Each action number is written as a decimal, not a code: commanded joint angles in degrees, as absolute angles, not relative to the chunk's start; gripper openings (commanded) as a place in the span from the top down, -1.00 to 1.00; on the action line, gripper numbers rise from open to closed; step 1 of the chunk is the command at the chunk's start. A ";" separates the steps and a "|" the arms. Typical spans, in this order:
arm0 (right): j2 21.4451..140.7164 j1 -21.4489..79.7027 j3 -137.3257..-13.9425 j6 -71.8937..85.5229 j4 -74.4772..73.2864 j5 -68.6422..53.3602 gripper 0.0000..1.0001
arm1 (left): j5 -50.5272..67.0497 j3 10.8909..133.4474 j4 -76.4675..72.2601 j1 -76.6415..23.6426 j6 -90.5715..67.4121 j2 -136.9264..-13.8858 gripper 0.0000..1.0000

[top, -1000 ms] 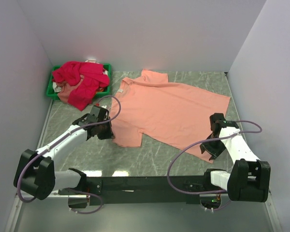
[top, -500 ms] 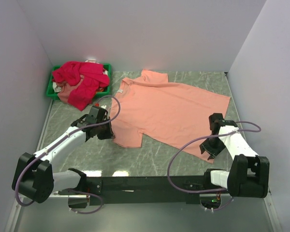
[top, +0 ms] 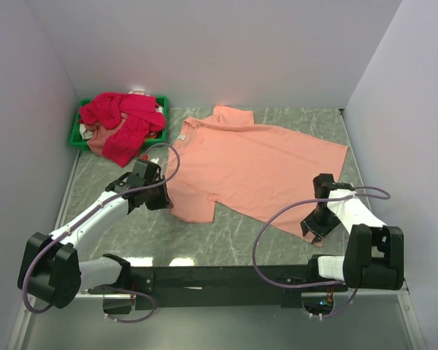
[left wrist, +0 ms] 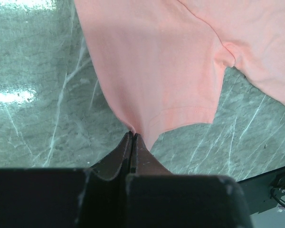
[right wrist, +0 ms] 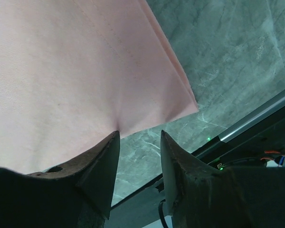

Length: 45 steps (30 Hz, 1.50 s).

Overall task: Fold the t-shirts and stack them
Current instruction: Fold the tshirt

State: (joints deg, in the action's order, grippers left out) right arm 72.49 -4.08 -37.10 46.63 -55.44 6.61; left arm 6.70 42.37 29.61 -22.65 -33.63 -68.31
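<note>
- At the far left, we see a small green bin [top: 76, 135] in the back corner of the marbled grey table [top: 233, 226].
- A heap of crimson-pink t-shirts [top: 124, 117] is piled in the bin. It spills over the front rim onto the table, unfolded and bunched up.
- Just in front of that heap, the left gripper [top: 163, 198] reaches to the near left edge of the salmon-peach t-shirt [top: 255, 164].
- From the left wrist view, we see the left gripper [left wrist: 132, 136] with its jaws clenched together on the sleeve of the salmon-peach t-shirt [left wrist: 166, 61]. A small fold of cloth is drawn to a point between the tips.
- The salmon-peach t-shirt lies spread mostly flat across the middle of the table, close beside the bin. Its collar points toward the back left and its hem toward the right. A small white label [top: 181, 137] shows at the neck.
- At the right, the right gripper [top: 314, 227] sits low over the near hem corner of the shirt.
- In the right wrist view, the right gripper [right wrist: 140, 135] has its jaws released and standing apart. The tip of one finger [right wrist: 104, 161] touches the hem edge of the salmon-peach t-shirt [right wrist: 71, 61], where the cloth puckers slightly. The other finger is over bare table just beside the corner.
- A purple cable [top: 277, 219] loops from the right arm down toward the black base rail [top: 219, 278] at the near edge.
</note>
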 commanded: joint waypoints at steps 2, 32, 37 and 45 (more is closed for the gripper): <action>73.48 -3.08 -35.95 48.51 -53.70 7.38 0.07 | 8.26 42.89 29.53 -21.97 -32.61 -66.80 0.99; 77.52 1.41 -34.54 52.82 -50.45 11.43 1.00 | 8.09 42.36 29.26 -21.18 -32.70 -66.80 0.99; 75.86 3.16 -36.64 52.65 -53.51 11.34 1.00 | 9.23 43.42 30.76 -20.83 -33.13 -65.83 0.99; 73.57 8.87 -41.57 51.68 -61.34 9.85 1.00 | 10.37 45.09 35.59 -19.07 -34.28 -62.05 0.99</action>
